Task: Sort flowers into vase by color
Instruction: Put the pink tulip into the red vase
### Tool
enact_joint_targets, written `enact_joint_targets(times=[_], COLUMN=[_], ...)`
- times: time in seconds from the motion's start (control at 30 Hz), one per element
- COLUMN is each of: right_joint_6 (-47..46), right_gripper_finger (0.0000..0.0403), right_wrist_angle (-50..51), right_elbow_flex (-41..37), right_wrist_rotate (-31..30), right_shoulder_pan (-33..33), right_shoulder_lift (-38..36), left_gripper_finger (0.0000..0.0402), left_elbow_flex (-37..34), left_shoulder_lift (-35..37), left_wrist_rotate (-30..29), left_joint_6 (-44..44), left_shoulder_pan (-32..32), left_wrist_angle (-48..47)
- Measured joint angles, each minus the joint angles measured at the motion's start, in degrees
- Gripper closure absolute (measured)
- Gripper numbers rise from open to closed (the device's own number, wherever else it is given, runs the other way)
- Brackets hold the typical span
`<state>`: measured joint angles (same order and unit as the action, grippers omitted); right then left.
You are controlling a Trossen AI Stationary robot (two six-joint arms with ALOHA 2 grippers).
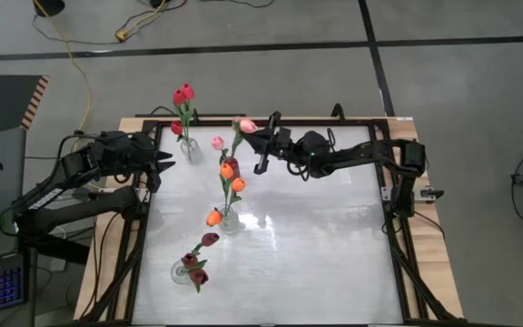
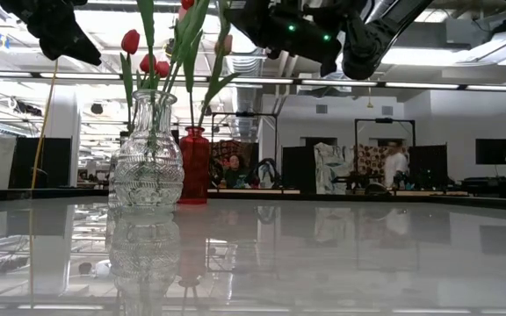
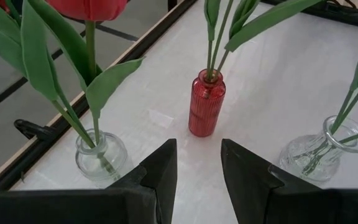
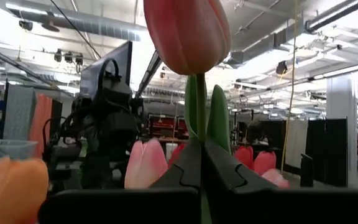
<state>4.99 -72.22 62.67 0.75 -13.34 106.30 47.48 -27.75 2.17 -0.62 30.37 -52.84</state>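
Right wrist view | right claw [image 4: 201,163] pinches smooth pink tulip [image 4: 188,34] stem

Red tulips [image 1: 183,94] top the clear glass vase [image 3: 101,155] by the table's edge, their stems and leaves green. A small ribbed red vase [image 3: 206,103] carries pink buds [image 1: 218,143]. Orange tulips [image 1: 232,177] fill the clear cut-glass vase [image 2: 146,156] with its diamond pattern, and dark maroon tulips [image 1: 198,263] sit in another clear vase [image 1: 182,272]. A pink tulip [image 4: 187,31] glows above the black fingers [image 4: 185,171], on a glossy white table [image 1: 316,254] with a black frame.
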Motion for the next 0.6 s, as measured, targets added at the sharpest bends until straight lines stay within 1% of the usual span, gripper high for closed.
enact_joint_targets(times=[0.27, 0.47, 0.6], right_joint_6=[-0.02, -0.02, -0.39], right_gripper_finger=[0.0367, 0.0344, 0.0323], right_wrist_angle=[2.61, 3.78, 6.41], right_elbow_flex=[-0.02, -0.02, -0.02], right_wrist_rotate=[-0.61, -0.63, -0.63], right_shoulder_pan=[-0.02, 0.11, 0.11], right_shoulder_lift=[0.0, -0.02, -0.02], left_gripper_finger=[0.029, 0.029, 0.029], left_elbow_flex=[0.0, 0.0, 0.0], left_shoulder_lift=[0.0, 0.0, 0.0], left_wrist_rotate=[0.0, 0.0, 0.0], left_joint_6=[0.0, 0.0, 0.0], left_shoulder_pan=[0.0, -0.01, 0.0], left_wrist_angle=[0.0, 0.0, 0.0])
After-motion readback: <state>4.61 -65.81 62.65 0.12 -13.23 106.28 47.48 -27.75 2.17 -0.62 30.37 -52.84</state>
